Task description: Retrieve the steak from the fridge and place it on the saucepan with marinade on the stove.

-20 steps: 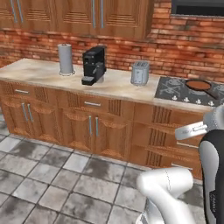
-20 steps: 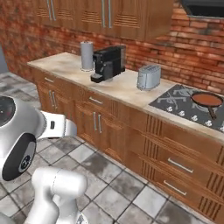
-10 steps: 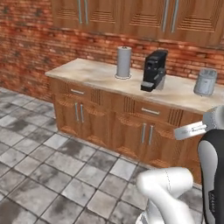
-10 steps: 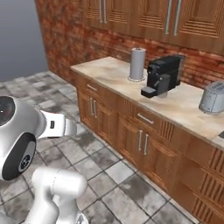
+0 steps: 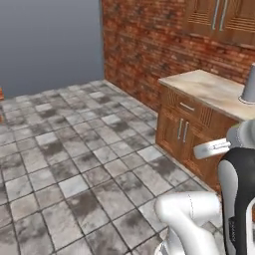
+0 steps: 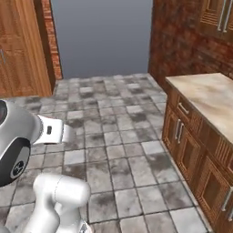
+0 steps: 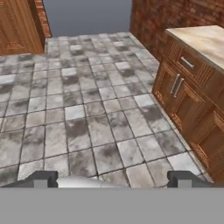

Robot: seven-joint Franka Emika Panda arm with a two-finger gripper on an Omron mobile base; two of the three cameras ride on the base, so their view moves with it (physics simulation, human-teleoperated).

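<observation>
A: Where is the hand (image 7: 112, 180) right now?

B: In the hand view its two dark fingertips (image 7: 43, 178) rise at the bottom edge, one far left and one far right, spread wide with nothing held between them. They hang over the tiled floor (image 7: 78, 109).

A: So it holds nothing?

B: Nothing. The gap between the tips shows grey floor tiles and, low down, a pale rounded shape.

A: And the steak, the fridge, the saucepan?

B: I cannot tell where any of them are; none can be made out from here. What lies ahead is floor, a plain grey wall (image 6: 102, 36) and a brick wall (image 5: 149, 55) that meets it at a corner.

A: What stands near the robot?

B: The end of a counter (image 6: 211, 98) with a pale stone top, on the right in both the right base view and the hand view. Under it are wooden cabinets (image 7: 183, 94) with a drawer and doors carrying slim metal handles. More wooden cabinets hang above on the brick wall.

A: Anything on the counter?

B: In the left base view a grey cylinder (image 5: 249, 84) stands at the far right edge, cut off by the frame. I cannot say what it is.

A: And on the other side?

B: A tall wooden panel (image 6: 20, 45) at the left, beside a strip of brick, well apart from the counter.
</observation>
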